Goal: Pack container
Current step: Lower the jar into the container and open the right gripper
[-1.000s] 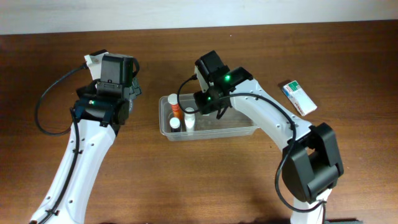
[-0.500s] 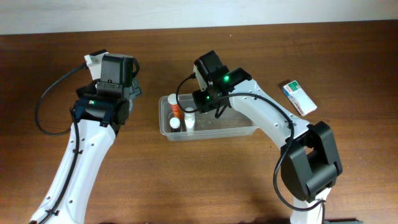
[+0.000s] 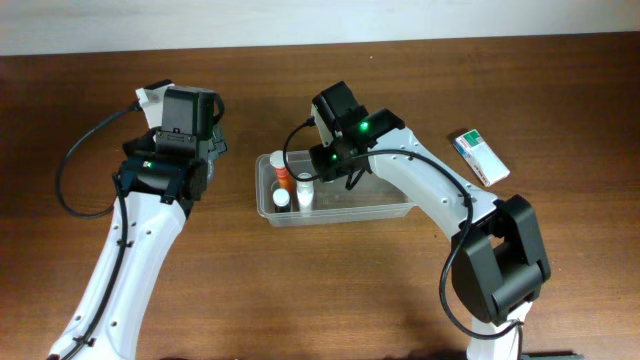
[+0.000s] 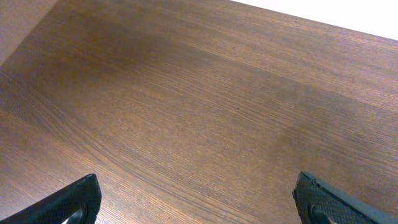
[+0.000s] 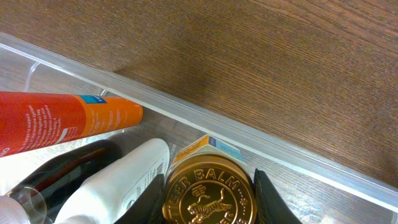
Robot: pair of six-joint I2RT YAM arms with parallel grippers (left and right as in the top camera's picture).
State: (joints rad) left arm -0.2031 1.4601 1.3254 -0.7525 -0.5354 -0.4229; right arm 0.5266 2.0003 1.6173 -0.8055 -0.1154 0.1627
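The clear plastic container point(image 3: 385, 208) sits mid-table. In its left end are an orange bottle, a white bottle and a dark bottle with a white cap. My right gripper point(image 3: 328, 168) reaches into the container. In the right wrist view it point(image 5: 209, 196) is shut on a gold-lidded Tiger Balm jar point(image 5: 209, 193), next to a white bottle point(image 5: 121, 186) and the orange bottle point(image 5: 62, 121), with the container rim point(image 5: 249, 134) behind. My left gripper point(image 4: 199, 199) is open and empty over bare table, left of the container; in the overhead view it is partly hidden under its arm.
A small white-and-green box point(image 3: 481, 156) lies on the table at the right, apart from the container. The left arm point(image 3: 170, 150) hangs over the table left of the tub. The table's far edge runs along a white wall.
The right gripper shifted very slightly left over the container a second ago, then held still. The left arm has not moved.
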